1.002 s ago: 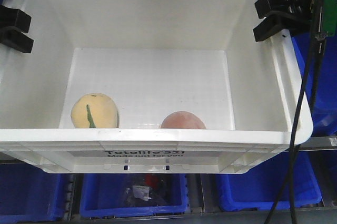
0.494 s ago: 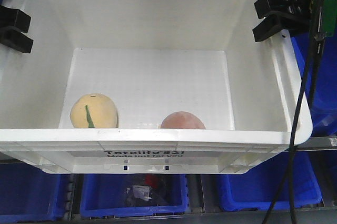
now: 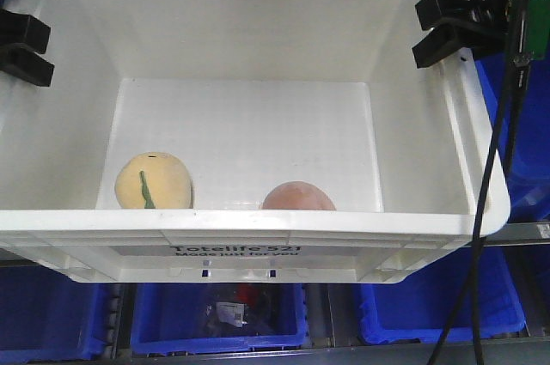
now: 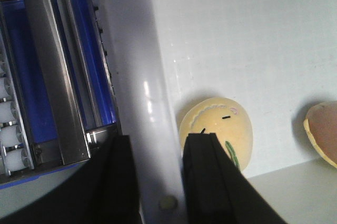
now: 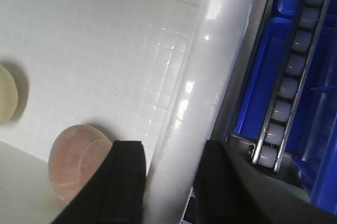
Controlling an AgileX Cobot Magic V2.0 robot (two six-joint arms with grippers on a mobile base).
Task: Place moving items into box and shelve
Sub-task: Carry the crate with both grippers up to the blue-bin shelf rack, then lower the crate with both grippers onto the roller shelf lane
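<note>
Box point(image 3: 258, 240): I see two toys inside on the floor, against the near wall. Striped toy point(image 3: 154, 181) left, second toy point(image 3: 297, 197) right, apart. Bins point(image 3: 215, 318) sit below the box.

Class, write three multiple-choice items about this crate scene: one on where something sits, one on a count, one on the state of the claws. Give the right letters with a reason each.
1. Where does the yellow toy lie in the white crate?
A. front left of the floor
B. back right corner
C. outside, in a blue bin

2. How many soft toys are in the crate?
A. one
B. two
C. four

3. What are the two claws doing?
A. hanging open above the crate
B. each holding a toy
C. each clamped on a side wall of the crate

Answers:
1 A, it rests near the front wall on the left in the front view.
2 B, only the yellow toy and the pink toy show.
3 C, the left claw and the right claw each straddle a crate wall, one finger inside and one outside.
</note>
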